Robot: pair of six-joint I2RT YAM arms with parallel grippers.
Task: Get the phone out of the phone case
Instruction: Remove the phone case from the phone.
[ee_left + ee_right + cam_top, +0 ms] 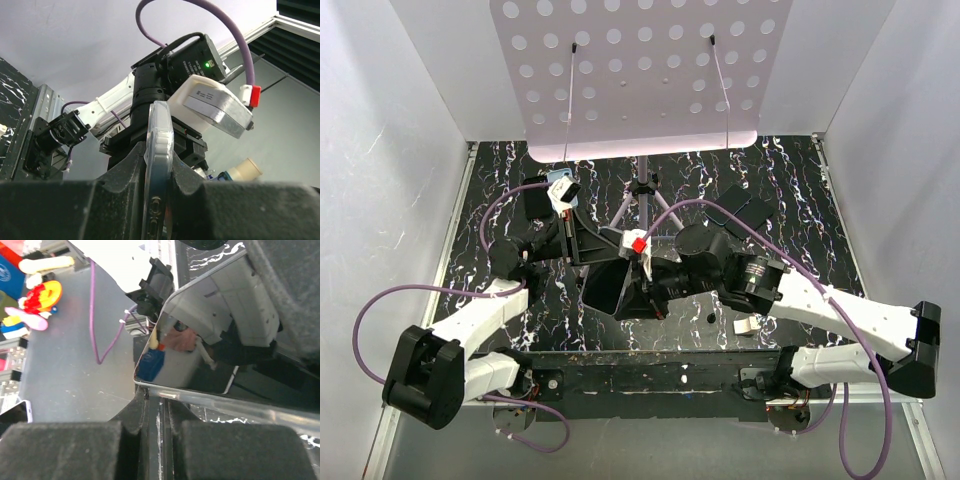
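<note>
The phone case (159, 145) is a thin light rim seen edge-on in the left wrist view, with the phone inside it. My left gripper (159, 170) is shut on it from both faces. In the right wrist view the phone's glossy screen (200, 345) reflects the room, and the case's pale rim (225, 402) runs along its lower edge. My right gripper (161, 415) is shut with its tips at that edge near a corner. In the top view the dark slab (612, 287) hangs between my left gripper (582, 245) and my right gripper (638, 275), above the table's middle.
A white perforated board (640, 70) on a tripod (642, 205) stands at the back centre. A flat black slab (745, 210) lies at the back right of the marbled table (790, 180). A small white piece (747, 325) lies near the front right. White walls close both sides.
</note>
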